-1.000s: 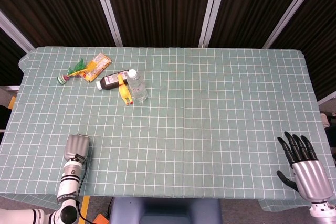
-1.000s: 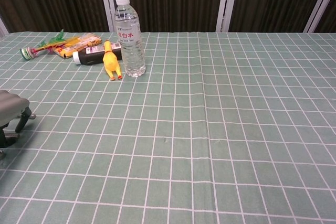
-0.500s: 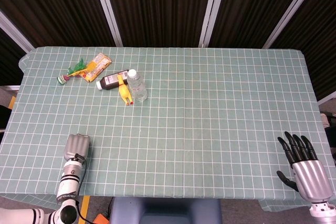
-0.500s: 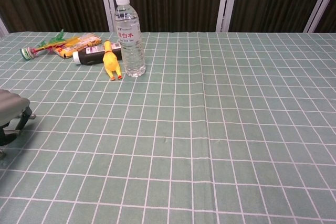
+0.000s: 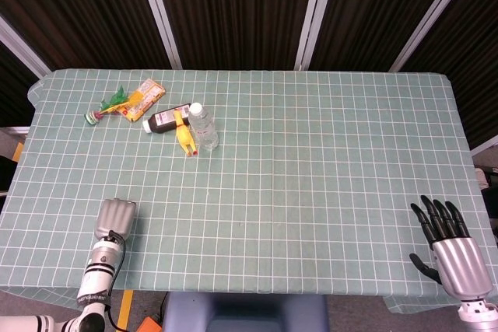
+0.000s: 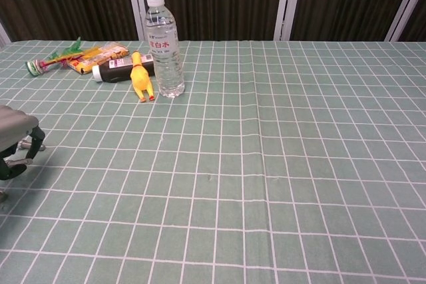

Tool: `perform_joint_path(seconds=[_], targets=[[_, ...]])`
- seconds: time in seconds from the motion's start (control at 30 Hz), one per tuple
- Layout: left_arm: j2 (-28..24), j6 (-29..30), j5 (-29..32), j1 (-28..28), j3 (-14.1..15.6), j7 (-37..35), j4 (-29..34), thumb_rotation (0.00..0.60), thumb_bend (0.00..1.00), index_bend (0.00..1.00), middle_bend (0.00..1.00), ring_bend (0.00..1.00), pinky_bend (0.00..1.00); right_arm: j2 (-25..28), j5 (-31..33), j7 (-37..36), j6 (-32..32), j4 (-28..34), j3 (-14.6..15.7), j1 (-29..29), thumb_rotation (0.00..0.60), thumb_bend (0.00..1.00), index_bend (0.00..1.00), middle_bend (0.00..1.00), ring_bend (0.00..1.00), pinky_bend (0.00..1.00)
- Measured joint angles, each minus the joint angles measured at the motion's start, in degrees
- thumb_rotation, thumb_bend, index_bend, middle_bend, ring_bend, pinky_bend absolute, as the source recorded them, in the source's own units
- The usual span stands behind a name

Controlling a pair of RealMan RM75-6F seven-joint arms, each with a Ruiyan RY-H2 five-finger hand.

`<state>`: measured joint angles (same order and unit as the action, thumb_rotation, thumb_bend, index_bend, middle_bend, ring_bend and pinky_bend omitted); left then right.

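Observation:
My left hand (image 5: 115, 218) hovers low over the near left of the green checked table (image 5: 311, 176), its grey back up and its fingers curled under with nothing in them; the chest view shows this left hand (image 6: 16, 139) at the left edge. My right hand (image 5: 445, 240) is over the table's near right corner, fingers straight and spread, holding nothing. It does not show in the chest view. Far from both hands, a clear water bottle (image 5: 204, 128) (image 6: 163, 44) stands upright at the back left.
Beside the bottle lie a yellow rubber chicken (image 5: 184, 138) (image 6: 140, 78) and a dark brown bottle (image 5: 163, 120) (image 6: 120, 68) on its side. Further left lie an orange snack packet (image 5: 142, 99) (image 6: 100, 56) and a green-leafed toy (image 5: 107, 106) (image 6: 50, 58).
My left hand has lifted slightly and edged a little to the right. The right hand and the objects have not moved.

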<state>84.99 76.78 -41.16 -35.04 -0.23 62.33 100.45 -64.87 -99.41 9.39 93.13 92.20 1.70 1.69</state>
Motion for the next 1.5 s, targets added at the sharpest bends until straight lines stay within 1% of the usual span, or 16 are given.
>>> perform_joint_path(seconds=[0.2, 0.33, 0.47, 0.63, 0.77, 0.87, 1.0, 1.2, 1.5], targets=[[-1.43, -3.98, -2.08, 0.5, 0.12, -6.81, 0.53, 0.6, 0.45, 0.53, 1.0, 1.0, 1.0, -0.05, -0.13, 0.21, 0.06, 0.07, 0.1, 0.08, 0.6, 0.28, 0.0, 0.0, 0.0, 0.0], [-1.61, -6.65, -5.52, 1.03, -0.19, -13.96, -1.49, 0.6, 0.45, 0.53, 1.0, 1.0, 1.0, 0.02, -0.04, 0.1, 0.09, 0.11, 0.05, 0.09, 0.6, 0.28, 0.0, 0.0, 0.0, 0.0], [-1.64, -7.98, -10.13, 2.04, -0.71, -22.06, -4.02, 0.6, 0.45, 0.55, 1.0, 1.0, 1.0, 0.0, 0.07, 0.09, -0.09, 0.1, -0.01, 0.0, 0.6, 0.28, 0.0, 0.0, 0.0, 0.0], [-1.99, -8.72, -15.05, 3.83, -1.06, -30.49, -6.98, 0.6, 0.45, 0.56, 1.0, 1.0, 1.0, -0.08, 0.0, 0.31, -0.16, 0.17, 0.05, -0.01, 0.6, 0.28, 0.0, 0.0, 0.0, 0.0], [-2.24, -8.89, -17.57, 5.41, -1.15, -35.1, -9.04, 0.6, 0.45, 0.58, 1.0, 1.0, 1.0, -0.08, -0.04, 0.41, -0.07, 0.21, 0.08, 0.07, 0.6, 0.28, 0.0, 0.0, 0.0, 0.0], [-2.29, -9.17, -18.5, 6.47, -1.16, -37.68, -10.53, 0.6, 0.44, 0.59, 1.0, 1.0, 1.0, -0.11, -0.03, 0.45, -0.12, 0.22, 0.08, 0.05, 0.6, 0.28, 0.0, 0.0, 0.0, 0.0], [-2.24, -9.91, -18.73, 7.06, -1.01, -38.81, -11.6, 0.6, 0.43, 0.6, 1.0, 1.0, 1.0, -0.13, 0.0, 0.53, -0.22, 0.23, 0.08, 0.02, 0.6, 0.28, 0.0, 0.0, 0.0, 0.0], [-1.22, -11.71, -19.78, 8.08, -0.94, -42.32, -15.17, 0.6, 0.42, 0.6, 1.0, 1.0, 1.0, -0.16, 0.17, 0.61, -0.24, 0.31, -0.01, 0.01, 0.6, 0.28, 0.0, 0.0, 0.0, 0.0], [-1.57, -11.81, -21.14, 8.97, -1.78, -43.75, -15.19, 0.6, 0.42, 0.6, 1.0, 1.0, 1.0, -0.32, 0.17, 0.97, -0.44, 0.3, 0.0, -0.05, 0.6, 0.28, 0.0, 0.0, 0.0, 0.0]])
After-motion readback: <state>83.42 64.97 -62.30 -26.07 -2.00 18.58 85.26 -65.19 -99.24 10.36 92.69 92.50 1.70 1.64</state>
